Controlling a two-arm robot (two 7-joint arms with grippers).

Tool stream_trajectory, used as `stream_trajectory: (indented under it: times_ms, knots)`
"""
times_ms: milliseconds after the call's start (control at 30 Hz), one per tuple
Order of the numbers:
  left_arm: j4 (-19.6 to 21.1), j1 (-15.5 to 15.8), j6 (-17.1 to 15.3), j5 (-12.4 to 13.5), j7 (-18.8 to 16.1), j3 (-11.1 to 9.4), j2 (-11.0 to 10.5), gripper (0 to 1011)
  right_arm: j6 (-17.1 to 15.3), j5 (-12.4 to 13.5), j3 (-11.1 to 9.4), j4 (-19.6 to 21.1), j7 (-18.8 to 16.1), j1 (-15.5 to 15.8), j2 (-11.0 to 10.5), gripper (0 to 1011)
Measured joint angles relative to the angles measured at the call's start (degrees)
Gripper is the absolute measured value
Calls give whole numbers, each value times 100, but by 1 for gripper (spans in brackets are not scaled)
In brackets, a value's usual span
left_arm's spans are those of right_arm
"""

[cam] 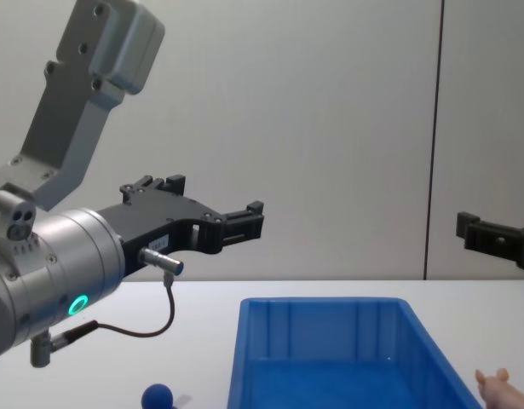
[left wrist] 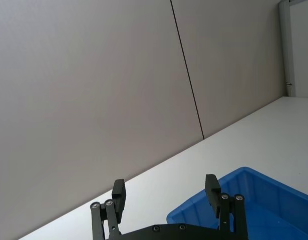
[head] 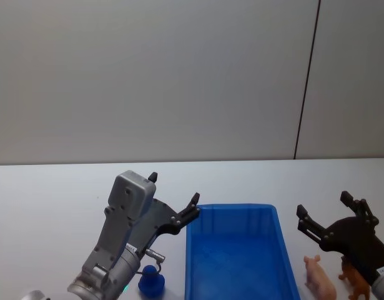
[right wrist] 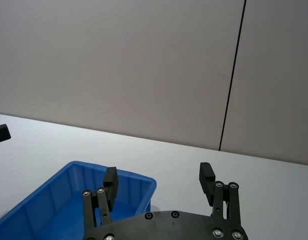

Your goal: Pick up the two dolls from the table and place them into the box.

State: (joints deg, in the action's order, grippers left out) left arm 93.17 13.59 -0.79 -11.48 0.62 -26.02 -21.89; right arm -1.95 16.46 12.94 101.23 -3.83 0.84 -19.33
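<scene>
While both arms hang above the white table (head: 48,200), we see nothing gripped in either of them. Our left gripper (head: 173,188) is raised over the tabletop just beside the far left corner of the blue plastic bin (head: 232,207). Its two black fingers are spread wide apart, with one fingertip close to that corner in the head view. From the chest view we see it well above the bin's rim, pointing forward and toward the right.

Our right gripper (head: 323,203) is raised on the other side, just off the bin's right wall, and its fingers are likewise spread wide. Its wrist view looks past the black fingers to the far end of the bin and the table beyond.

All three toys rest on the table outside the bin. The blue doll (head: 152,281) stands near the bin's left wall, at its near end, under our left arm. Its head looks round, though the picture's lower edge cuts off its base, so we cannot be sure of its full shape. The pale pink piglet (head: 320,280) lies just beside the bin's right wall, at the near end. The brown four-legged animal (head: 354,280) stands close to the piglet on its right, partly behind our right gripper's black body. Behind the table rises a plain grey wall (head: 148,75) crossed by one dark vertical seam.
</scene>
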Motion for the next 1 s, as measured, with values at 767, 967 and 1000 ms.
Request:
stream_trajectory:
  times_ms: [767, 967, 1000]
  knots:
    - [0, 0, 0, 0, 0, 0, 0, 1002, 0, 0, 0, 0, 0, 0, 0, 1001]
    - [0, 0, 0, 0, 0, 0, 0, 1002, 0, 0, 0, 0, 0, 0, 0, 1001]
    - [0, 0, 0, 0, 0, 0, 0, 1002, 0, 0, 0, 0, 0, 0, 0, 1001]
